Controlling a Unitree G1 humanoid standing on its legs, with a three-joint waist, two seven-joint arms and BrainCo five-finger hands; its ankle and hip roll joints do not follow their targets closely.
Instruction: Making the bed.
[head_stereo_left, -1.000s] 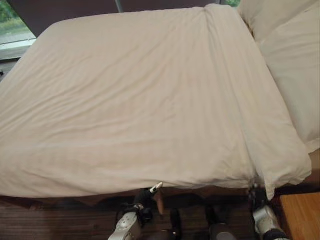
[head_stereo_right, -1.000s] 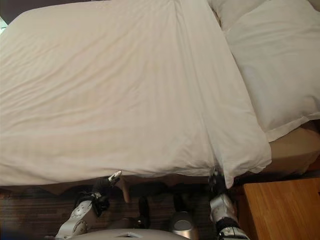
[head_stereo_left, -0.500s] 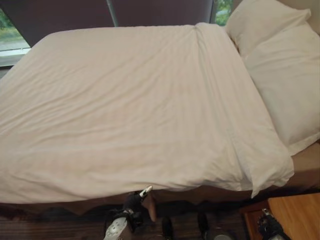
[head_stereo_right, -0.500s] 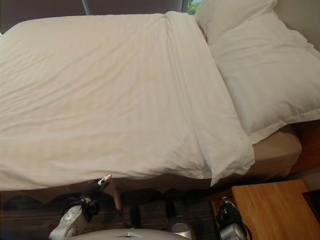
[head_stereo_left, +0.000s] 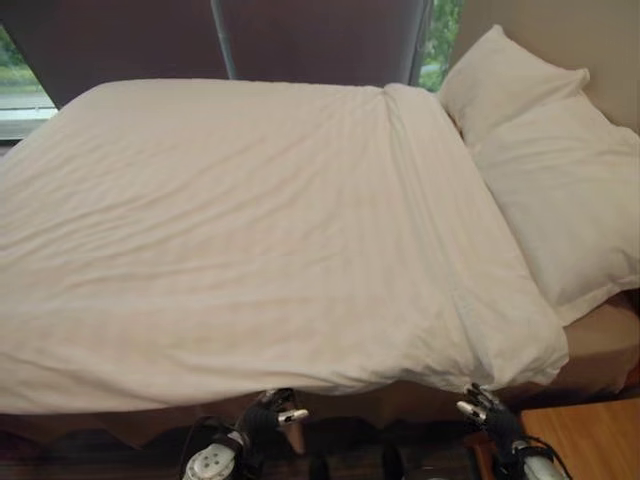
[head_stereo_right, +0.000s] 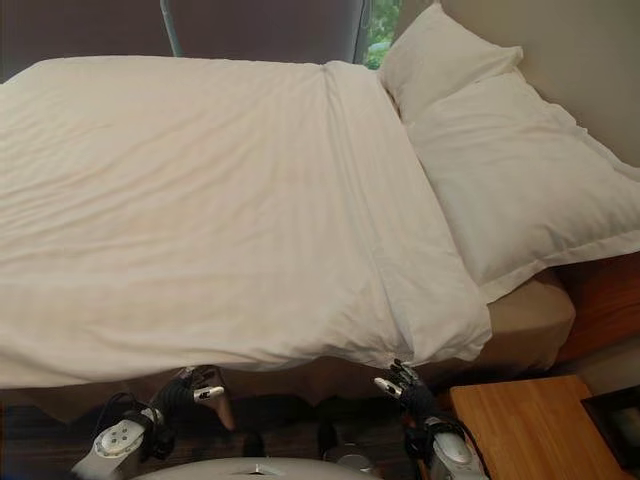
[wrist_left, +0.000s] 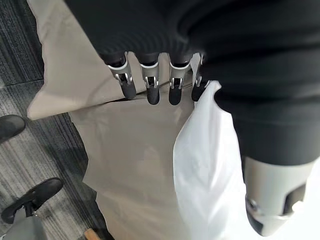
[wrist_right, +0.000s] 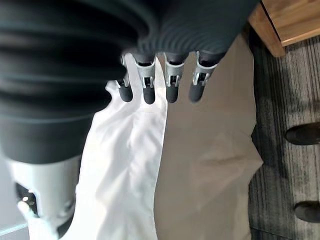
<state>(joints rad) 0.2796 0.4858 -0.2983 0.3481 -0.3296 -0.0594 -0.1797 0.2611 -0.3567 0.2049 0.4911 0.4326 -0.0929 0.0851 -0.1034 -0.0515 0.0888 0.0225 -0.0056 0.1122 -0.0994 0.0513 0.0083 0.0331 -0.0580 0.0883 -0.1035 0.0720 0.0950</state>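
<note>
A big white duvet (head_stereo_left: 250, 230) lies spread flat over the bed (head_stereo_right: 530, 325). It covers the bed from the far edge to the near edge, with soft wrinkles in it. Its near edge hangs a little over the near side of the bed. At the head end of the bed, on the robot's right, two white pillows (head_stereo_right: 510, 170) lie side by side, and the duvet's edge runs up next to them. A strip of the tan sheet shows at the near right corner of the bed, under the pillow. A tan bed skirt (wrist_left: 135, 150) hangs down the near side to the dark floor (wrist_right: 285, 105).

The left hand (head_stereo_left: 272, 408) is low by the near edge of the bed, just under the hanging duvet. In its wrist view its fingers (wrist_left: 152, 92) are straight and loose, pinching nothing. The white duvet hangs right beside them.

The right hand (head_stereo_right: 405, 385) is low by the near right corner of the duvet. Its fingers (wrist_right: 147, 92) are straight and spread a bit, holding nothing. The duvet's edge is just past the tips.

A wooden nightstand (head_stereo_right: 520, 430) stands by the near right corner of the bed.
</note>
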